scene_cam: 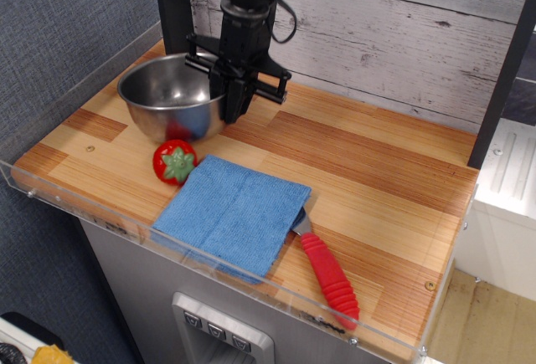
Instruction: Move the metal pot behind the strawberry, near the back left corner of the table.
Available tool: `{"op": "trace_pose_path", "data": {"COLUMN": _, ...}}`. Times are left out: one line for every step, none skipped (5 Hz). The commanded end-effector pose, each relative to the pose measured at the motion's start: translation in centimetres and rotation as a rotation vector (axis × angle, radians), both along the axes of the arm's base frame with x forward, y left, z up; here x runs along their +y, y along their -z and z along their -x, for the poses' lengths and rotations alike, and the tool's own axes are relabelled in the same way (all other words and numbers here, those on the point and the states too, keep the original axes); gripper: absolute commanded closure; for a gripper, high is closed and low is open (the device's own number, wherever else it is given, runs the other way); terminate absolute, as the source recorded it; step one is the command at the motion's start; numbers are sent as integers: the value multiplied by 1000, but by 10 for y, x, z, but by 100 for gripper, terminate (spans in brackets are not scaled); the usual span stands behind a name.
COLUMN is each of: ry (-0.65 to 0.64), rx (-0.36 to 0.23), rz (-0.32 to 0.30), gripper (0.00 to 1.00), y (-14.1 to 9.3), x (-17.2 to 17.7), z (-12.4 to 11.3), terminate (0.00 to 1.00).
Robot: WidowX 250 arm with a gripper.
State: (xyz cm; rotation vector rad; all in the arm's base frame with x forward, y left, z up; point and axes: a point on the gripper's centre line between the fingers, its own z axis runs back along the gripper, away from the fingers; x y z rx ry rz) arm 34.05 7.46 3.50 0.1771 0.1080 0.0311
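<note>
The metal pot point(167, 96), a shiny round steel bowl, sits low on the wooden table point(368, 171) near its back left corner. The strawberry point(174, 163), red with a green cap, lies just in front of the pot, touching or almost touching its wall. My gripper point(232, 109) points straight down and is shut on the pot's right rim, one finger inside and one outside.
A folded blue cloth point(234, 213) lies in front of and to the right of the strawberry. A utensil with a red ribbed handle point(329, 279) lies at the cloth's right edge. A clear acrylic lip point(209, 268) runs along the front. A black post point(172, 4) stands behind the pot.
</note>
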Motion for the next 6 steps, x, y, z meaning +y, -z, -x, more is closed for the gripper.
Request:
{"op": "trace_pose_path", "data": {"ry": -32, "rx": -34, "rz": 11, "gripper": 0, "y": -14, "x": 15, "z": 0, "terminate": 0}}
{"op": "trace_pose_path", "data": {"ry": -33, "rx": -49, "rz": 11, "gripper": 0, "y": -17, "x": 16, "z": 0, "terminate": 0}}
{"op": "trace_pose_path", "data": {"ry": -31, "rx": -48, "rz": 6, "gripper": 0, "y": -18, "x": 14, "z": 1, "terminate": 0}}
{"op": "trace_pose_path", "data": {"ry": -26, "rx": -50, "rz": 7, "gripper": 0, "y": -20, "x": 14, "z": 1, "terminate": 0}}
{"op": "trace_pose_path", "data": {"ry": -40, "rx": -82, "rz": 34, "gripper": 0, "y": -29, "x": 15, "z": 0, "terminate": 0}}
{"op": "trace_pose_path", "data": {"ry": -58, "rx": -143, "rz": 61, "gripper": 0, "y": -56, "x": 16, "z": -1, "terminate": 0}}
